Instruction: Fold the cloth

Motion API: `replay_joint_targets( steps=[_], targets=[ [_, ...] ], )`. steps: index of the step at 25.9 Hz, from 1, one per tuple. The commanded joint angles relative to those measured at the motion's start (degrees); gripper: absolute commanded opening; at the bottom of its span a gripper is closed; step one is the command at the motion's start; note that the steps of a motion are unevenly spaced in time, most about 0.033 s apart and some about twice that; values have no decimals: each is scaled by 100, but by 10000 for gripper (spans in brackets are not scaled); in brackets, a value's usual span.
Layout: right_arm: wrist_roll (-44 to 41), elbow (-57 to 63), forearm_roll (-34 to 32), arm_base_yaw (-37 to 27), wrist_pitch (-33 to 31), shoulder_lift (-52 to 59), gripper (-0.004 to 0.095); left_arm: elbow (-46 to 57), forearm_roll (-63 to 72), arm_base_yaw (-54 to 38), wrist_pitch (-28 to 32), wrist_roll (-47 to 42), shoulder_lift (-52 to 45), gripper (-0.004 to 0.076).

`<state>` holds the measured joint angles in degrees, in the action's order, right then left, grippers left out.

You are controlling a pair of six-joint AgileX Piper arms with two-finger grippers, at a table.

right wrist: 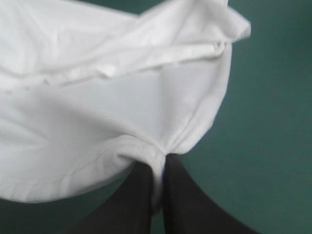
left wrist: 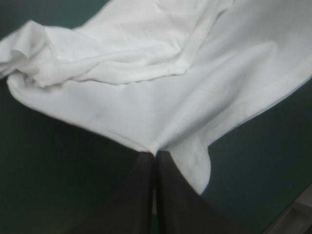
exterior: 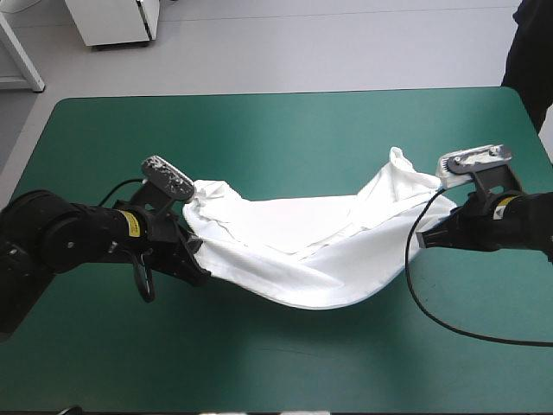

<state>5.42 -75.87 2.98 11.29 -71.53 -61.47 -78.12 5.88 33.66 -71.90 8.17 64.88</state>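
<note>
While the T-shirt point(exterior: 302, 242) sags between them | left claw point(left wrist: 155, 156) pinching its edge | right claw point(right wrist: 161, 163) likewise

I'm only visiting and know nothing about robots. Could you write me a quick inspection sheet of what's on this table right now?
Surface: teal-green cover, lying flat, no marks seen.
Job's things: T-shirt, white, held up at two ends and sagging in the middle between the arms; not yet folded. Whether the sagging part touches the cover cannot be told.
Clutter: nothing seen.
Grippers: left gripper pinches one end of the T-shirt, black fingers all but closed on the fabric; right gripper does the same at the other end.
Cables: nothing seen apart from the robot's own wiring.
Surroundings: a person in dark clothes at the table's back right corner.
</note>
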Motion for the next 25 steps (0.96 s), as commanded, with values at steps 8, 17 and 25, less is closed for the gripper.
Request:
replay_joint_targets(
  steps=[8, 17, 25],
  targets=[
    [256, -3320, 264, -15, 504, 337, -16, -3586, 8, 44, -170, 159, -377, -22],
    [548, -4687, 872, -15, 1226, 337, -14, -4572, 26, 44, -180, 188, -389, -22],
    [727, -5010, 778, -15, 1989, -4, -14, -4572, -731, 44, 670, 315, -251, -22]
  ],
)
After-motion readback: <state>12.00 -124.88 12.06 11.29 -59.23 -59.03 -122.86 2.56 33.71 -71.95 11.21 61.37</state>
